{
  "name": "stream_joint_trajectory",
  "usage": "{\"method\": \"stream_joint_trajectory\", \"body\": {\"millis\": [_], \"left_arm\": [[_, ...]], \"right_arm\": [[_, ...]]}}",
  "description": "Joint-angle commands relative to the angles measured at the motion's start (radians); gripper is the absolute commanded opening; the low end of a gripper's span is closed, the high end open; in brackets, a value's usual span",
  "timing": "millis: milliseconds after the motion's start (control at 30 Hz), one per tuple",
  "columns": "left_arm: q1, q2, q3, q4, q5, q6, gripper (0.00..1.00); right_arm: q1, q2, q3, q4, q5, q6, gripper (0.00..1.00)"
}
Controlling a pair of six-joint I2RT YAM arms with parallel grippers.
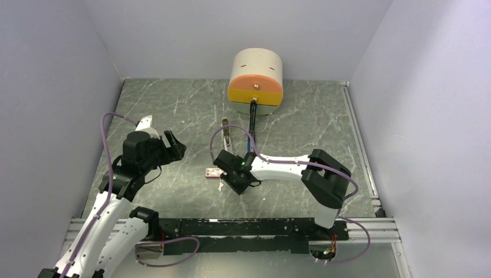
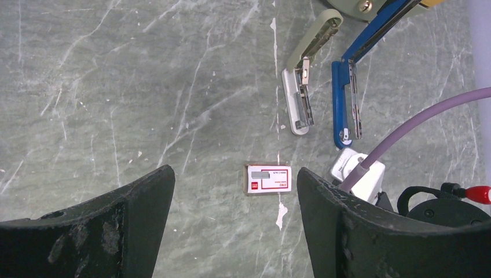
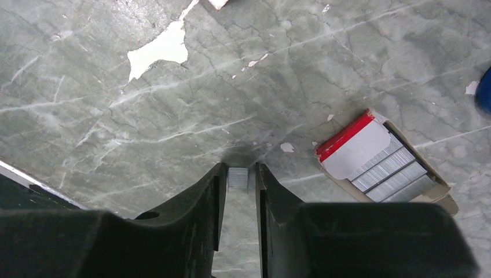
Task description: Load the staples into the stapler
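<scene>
Staples, as one short silvery-grey ribbed metal strip [image 3: 238, 179], sit between the two black fingertips of the right gripper [image 3: 238, 171], which is still slightly open around the strip, so this pincer is not yet pinching it. I judge that such a grip is chosen because it will hold the thin strip straight, as is needed for sliding it into a narrow channel. Whether the strip rests on the grey marbled table [image 3: 87, 87] or is lifted a little, the pictures do not tell. Near it, to the right in the wrist view, lies the small red-and-white cardboard box [image 3: 379, 165], its flap open and more strips visible inside, so it seems to be the source of the strip. Farther back on the table lie the pale grey stapler [image 2: 298, 98] and the blue stapler [image 2: 346, 101], side by side, both folded open with the metal magazine exposed, which is the position that loading asks for; which of them is meant I cannot say. The left gripper [image 2: 233, 191] hangs above the table with its fingers spread wide and nothing between them, probably in reserve to steady a stapler. The loading itself is not yet done
</scene>
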Motion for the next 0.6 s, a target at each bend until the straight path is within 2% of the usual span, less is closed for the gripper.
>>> {"method": "stream_joint_trajectory", "body": {"millis": [0, 200, 400, 567], "left_arm": [[-0.004, -0.005, 0.003, 0.013, 0.009, -0.008, 0.82], [-0.004, -0.008, 0.002, 0.013, 0.010, -0.009, 0.82], [-0.004, -0.006, -0.001, 0.018, 0.013, -0.010, 0.82], [-0.004, -0.007, 0.002, 0.013, 0.013, -0.010, 0.82]], "right_arm": [[0.007, 0.031, 0.003, -0.052, 0.006, 0.040, 0.29], [0.008, 0.040, 0.015, -0.091, 0.026, 0.095, 0.32], [0.008, 0.053, 0.022, -0.086, 0.013, 0.125, 0.23], [0.007, 0.050, 0.021, -0.054, 0.024, 0.139, 0.22]]}}
